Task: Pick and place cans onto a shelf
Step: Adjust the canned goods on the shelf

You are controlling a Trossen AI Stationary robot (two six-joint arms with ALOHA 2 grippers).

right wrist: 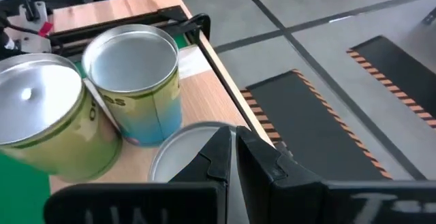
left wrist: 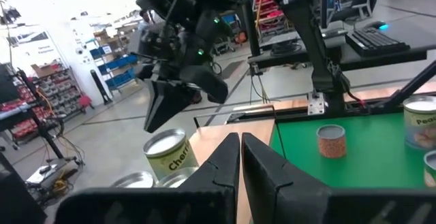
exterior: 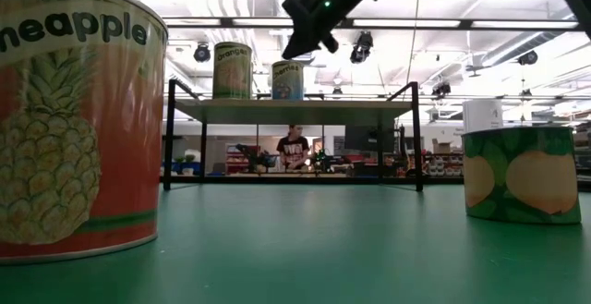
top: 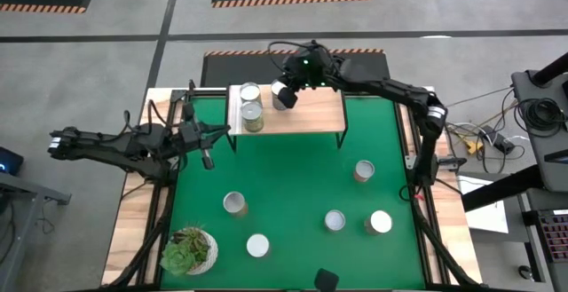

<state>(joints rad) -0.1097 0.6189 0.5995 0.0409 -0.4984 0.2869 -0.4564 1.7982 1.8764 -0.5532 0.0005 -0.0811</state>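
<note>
Low down, a pineapple can (exterior: 69, 119) looms nearest on the tabletop (top: 284, 185). From above, five cans sit there, three on the shelf (top: 306, 119). My right pincer (top: 286, 90) hovers closed, seemingly just above the third can (right wrist: 187, 152); my left pincer (top: 207, 160) waits closed, empty.

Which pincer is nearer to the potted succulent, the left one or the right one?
The left. The left pincer hangs over the mat's left edge, on the succulent side. The right pincer is over the shelf, at the table's far end.
</note>
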